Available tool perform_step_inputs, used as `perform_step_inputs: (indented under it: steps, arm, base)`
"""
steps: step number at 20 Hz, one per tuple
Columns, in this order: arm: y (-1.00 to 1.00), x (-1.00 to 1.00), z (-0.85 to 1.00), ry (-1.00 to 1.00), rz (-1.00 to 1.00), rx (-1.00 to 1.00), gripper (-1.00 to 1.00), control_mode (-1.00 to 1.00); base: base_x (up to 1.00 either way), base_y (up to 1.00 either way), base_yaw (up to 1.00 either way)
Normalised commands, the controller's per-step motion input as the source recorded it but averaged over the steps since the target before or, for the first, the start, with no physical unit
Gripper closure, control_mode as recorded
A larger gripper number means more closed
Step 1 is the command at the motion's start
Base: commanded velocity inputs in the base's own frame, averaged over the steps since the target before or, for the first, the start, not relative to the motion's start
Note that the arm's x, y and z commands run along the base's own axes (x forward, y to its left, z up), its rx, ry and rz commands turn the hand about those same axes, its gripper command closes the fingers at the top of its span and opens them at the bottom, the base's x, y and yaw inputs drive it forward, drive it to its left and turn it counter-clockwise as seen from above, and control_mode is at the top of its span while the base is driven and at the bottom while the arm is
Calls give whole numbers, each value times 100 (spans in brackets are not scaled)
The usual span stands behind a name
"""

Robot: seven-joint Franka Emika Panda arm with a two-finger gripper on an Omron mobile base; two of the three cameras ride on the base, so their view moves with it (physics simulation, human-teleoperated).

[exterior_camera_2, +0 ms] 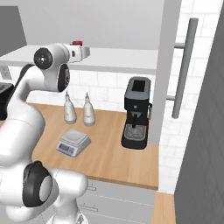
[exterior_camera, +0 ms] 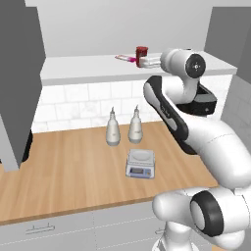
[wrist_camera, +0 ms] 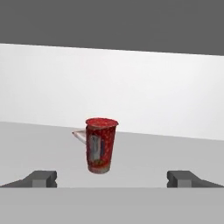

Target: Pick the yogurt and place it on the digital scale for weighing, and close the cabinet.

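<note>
Tool (wrist_camera: 112, 179) wide apart — glossy red cylindrical yogurt (wrist_camera: 101, 145) upright, white shelf (wrist_camera: 144, 157)

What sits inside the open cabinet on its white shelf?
The yogurt stands upright on the shelf, with a flat pink-white packet beside it. The arm covers part of the shelf, so anything there is hidden.

Bright simulated kitchen, wooden counter under a white tiled wall.

A warm wood countertop (exterior_camera: 73, 166) runs beneath the white tile backsplash (exterior_camera: 78, 100); grey drawer fronts (exterior_camera: 54, 228) with horizontal handles sit below it. Two white bottles (exterior_camera: 123, 128) stand upright side by side near the tiles, and over on the right a black coffee machine (exterior_camera_2: 136, 113) stands on the wood. The wall above is plain pale grey, the light even and soft.
</note>
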Motion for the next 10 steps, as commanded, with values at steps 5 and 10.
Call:
perform_step_inputs:
  steps: [5,10]
  arm:
    - [26,44,-2,0,0,1,-100,-100]
    - [14,42,-3,0,0,4,-100,-100]
  base:
    - [0,0,0]
    - [0,0,0]
